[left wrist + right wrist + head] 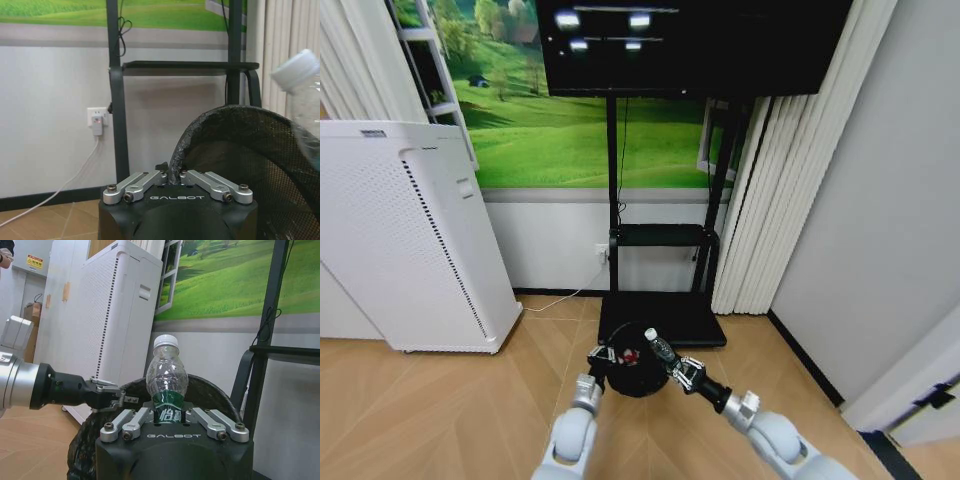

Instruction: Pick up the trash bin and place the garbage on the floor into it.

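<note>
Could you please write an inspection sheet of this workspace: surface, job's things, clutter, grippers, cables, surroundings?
Surface: wooden floor, bare near the robot.
Job's things: black mesh trash bin held off the floor; clear bottle with green label, upright, at the bin's rim; something red inside the bin.
Clutter: nothing seen.
Grippers: left gripper shut on the bin's rim; right gripper shut on the bottle.
Cables: white cable from a wall socket; black cables down the TV stand.
Surroundings: white perforated appliance, TV, curtains, meadow picture.
</note>
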You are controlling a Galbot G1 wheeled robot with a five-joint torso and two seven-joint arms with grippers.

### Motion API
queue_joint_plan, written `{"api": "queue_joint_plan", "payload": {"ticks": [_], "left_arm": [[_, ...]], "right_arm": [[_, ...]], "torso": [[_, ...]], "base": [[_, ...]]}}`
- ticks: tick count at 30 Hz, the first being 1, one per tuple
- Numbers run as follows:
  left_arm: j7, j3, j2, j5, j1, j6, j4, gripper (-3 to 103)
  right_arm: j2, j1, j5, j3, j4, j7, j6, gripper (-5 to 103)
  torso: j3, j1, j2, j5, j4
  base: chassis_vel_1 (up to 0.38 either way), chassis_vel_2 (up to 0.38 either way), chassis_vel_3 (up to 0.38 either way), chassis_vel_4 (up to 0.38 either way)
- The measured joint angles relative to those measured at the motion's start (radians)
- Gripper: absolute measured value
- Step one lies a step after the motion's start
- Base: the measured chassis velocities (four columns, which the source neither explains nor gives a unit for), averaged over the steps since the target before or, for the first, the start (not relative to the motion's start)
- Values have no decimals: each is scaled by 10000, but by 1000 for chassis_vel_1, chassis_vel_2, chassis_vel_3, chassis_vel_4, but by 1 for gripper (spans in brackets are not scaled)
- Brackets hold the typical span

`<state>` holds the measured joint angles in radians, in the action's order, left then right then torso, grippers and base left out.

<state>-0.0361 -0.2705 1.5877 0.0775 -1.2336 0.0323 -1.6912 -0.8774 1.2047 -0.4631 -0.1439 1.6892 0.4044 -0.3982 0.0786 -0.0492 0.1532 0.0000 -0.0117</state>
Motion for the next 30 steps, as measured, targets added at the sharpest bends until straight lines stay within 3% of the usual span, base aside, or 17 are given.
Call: {"api": "queue_joint_plan", "payload": {"ticks": [16, 17, 19, 20, 21, 22, 24, 25, 28, 29, 30], "left_arm": [[-15, 164, 134, 154, 76, -78, 229, 4], [-17, 149, 125, 144, 92, -81, 230, 4], [-17, 141, 120, 137, 98, -81, 230, 4], [-18, 135, 113, 130, 108, -81, 230, 4], [-19, 132, 111, 125, 114, -82, 231, 4], [-20, 129, 111, 117, 122, -81, 232, 4], [-22, 127, 110, 110, 131, -81, 232, 4], [-21, 124, 109, 106, 137, -81, 233, 4], [-29, 123, 106, 97, 144, -82, 233, 4], [-28, 122, 106, 94, 144, -82, 233, 4], [-28, 122, 106, 94, 144, -82, 233, 4]], "right_arm": [[-176, -532, -4, 427, -355, -76, 62, 20], [-181, -552, -11, 442, -355, -80, 104, 28], [-181, -561, -17, 443, -355, -80, 123, 28], [-181, -570, -24, 443, -359, -79, 142, 39], [-180, -576, -25, 444, -364, -78, 147, 39], [-179, -581, -29, 439, -368, -77, 151, 50], [-177, -581, -32, 431, -370, -76, 154, 50], [-174, -581, -32, 418, -371, -77, 155, 61], [-169, -579, -30, 395, -371, -76, 157, 61], [-168, -567, -28, 380, -369, -77, 157, 71], [-168, -567, -28, 380, -369, -77, 157, 71]], "torso": [[0, 0, 0, -2, 0], [0, -1, 0, -2, 0], [0, -1, 0, -2, 0], [0, 0, 0, -2, 1], [0, 0, 0, -2, 0], [0, 0, 0, -2, 0], [0, 0, 0, -2, 0], [0, 0, 0, -2, 0], [0, 0, 0, -2, 0], [0, 0, 0, -2, 0], [0, 0, 0, -2, 0]], "base": [[0, 0, 0, 0], [0, 0, 0, 0], [0, 0, 0, 0], [0, 0, 0, 0], [0, 0, 0, 0], [0, 0, 0, 0], [0, 0, 0, 0], [0, 0, 0, 0], [0, 0, 0, 0], [0, 0, 0, 0], [0, 0, 0, 0]]}}
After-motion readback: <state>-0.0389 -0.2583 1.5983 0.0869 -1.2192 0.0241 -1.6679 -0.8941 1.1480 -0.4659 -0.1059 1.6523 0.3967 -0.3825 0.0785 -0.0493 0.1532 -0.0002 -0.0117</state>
